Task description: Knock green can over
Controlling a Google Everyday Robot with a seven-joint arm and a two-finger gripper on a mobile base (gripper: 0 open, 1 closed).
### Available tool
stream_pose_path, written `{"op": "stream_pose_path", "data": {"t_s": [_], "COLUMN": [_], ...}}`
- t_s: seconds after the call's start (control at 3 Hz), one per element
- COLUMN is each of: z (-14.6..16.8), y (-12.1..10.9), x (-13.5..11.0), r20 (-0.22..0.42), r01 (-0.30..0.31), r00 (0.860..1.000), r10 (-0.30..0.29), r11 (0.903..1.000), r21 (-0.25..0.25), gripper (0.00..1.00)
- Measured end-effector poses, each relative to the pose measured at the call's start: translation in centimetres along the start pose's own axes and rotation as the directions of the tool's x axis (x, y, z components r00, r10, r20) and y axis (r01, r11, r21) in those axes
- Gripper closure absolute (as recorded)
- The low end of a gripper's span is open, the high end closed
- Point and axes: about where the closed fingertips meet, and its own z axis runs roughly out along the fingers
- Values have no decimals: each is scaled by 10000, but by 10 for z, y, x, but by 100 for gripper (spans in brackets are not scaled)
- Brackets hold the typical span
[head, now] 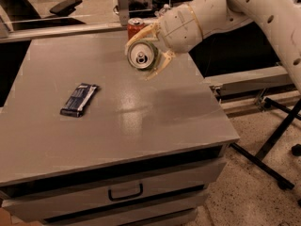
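Note:
The green can (142,55) is held on its side between my gripper's (146,52) cream fingers, its silver top with the pull tab facing the camera. It hangs well above the grey tabletop (117,112) at the back middle. One finger (139,35) curves over the can, the other (160,65) runs under it. A red-orange cola can (135,27) stands upright right behind the held can.
A dark blue snack packet (79,99) lies flat on the table's left part. The table has drawers below (124,192). A black stand's legs (273,149) are on the floor to the right. Office chairs and a rail are behind the table.

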Motion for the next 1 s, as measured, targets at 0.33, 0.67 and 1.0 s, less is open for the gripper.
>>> {"op": "stream_pose_path", "data": {"t_s": [0.33,0.67,1.0], "z": [0,2,-9], "y": [0,-3,-17], "x": [0,-1,15], "r20": [1,-174,-1542], "r01": [0,137,177], "r00": [10000,9997,9864], "r10": [0,-149,-572], "r11": [10000,9978,9691], "r21": [0,-655,-2459], "gripper": [100,100,100]}}
